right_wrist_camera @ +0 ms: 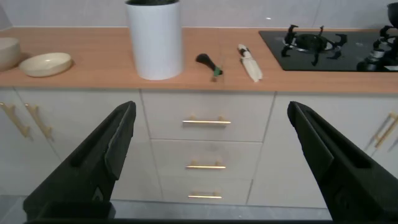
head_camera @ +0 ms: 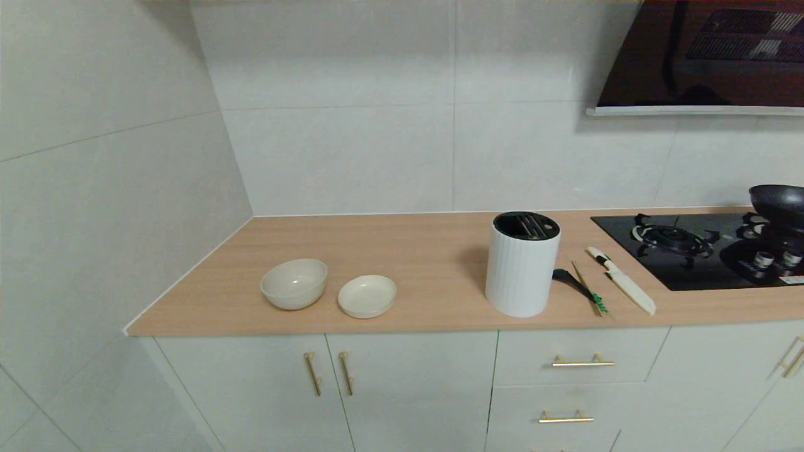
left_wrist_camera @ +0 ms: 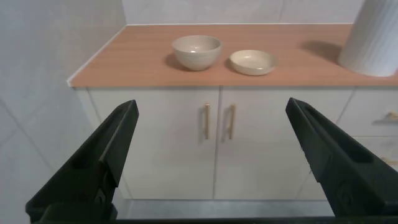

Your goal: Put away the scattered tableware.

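While left pincer (left_wrist_camera: 211, 106) gapes, bowl (left_wrist_camera: 196, 51) beyond, apart

The bowl (head_camera: 294, 284) and shallow dish (head_camera: 367, 295) are plain cream. The ribbed utensil holder (head_camera: 521, 270) is white with a black top; the chopsticks (head_camera: 589, 289) have green-patterned ends, and the countertop (head_camera: 408, 251) is light wood-grain.

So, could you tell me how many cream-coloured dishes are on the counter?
2. A deep bowl sits near the counter's left end; a shallow dish lies just right of it, not touching. The white holder could hide something small behind it.
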